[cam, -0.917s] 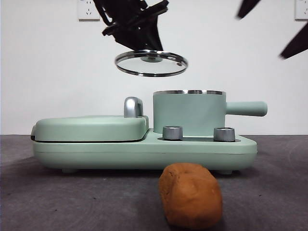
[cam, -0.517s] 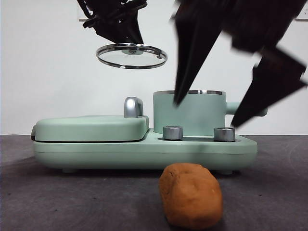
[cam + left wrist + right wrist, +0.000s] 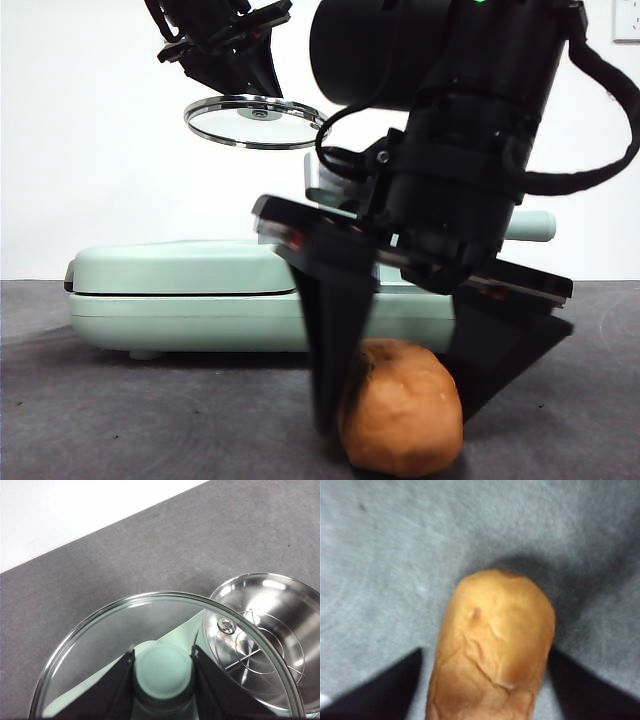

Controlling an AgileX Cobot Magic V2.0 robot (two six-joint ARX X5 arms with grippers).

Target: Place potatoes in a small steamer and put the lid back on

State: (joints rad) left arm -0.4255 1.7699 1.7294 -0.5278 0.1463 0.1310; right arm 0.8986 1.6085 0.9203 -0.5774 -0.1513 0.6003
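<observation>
The right end effector [image 3: 400, 400] is down at the grey desk [image 3: 150, 420] with its jaws spread wide, one on each side of the potato [image 3: 402, 405], which lies on the desk just in front of the mint-green cooker base [image 3: 180, 315]; neither jaw looks pressed to the skin yet. To do this step well, it should close squarely across the narrow width of the lump, low enough to get past its roundness, and squeeze gently, since the matte skin may slip or roll between flat jaws. The small steamer [image 3: 265, 630] stands on the cooker base, largely hidden behind the arm in the front view; the left wrist view looks into its steel bowl, which holds only a wire rack and no food. The left end effector [image 3: 163, 672] is clamped on the mint knob of the glass lid [image 3: 255, 120], holding it aloft above the cooker and off to one side of the pot.
</observation>
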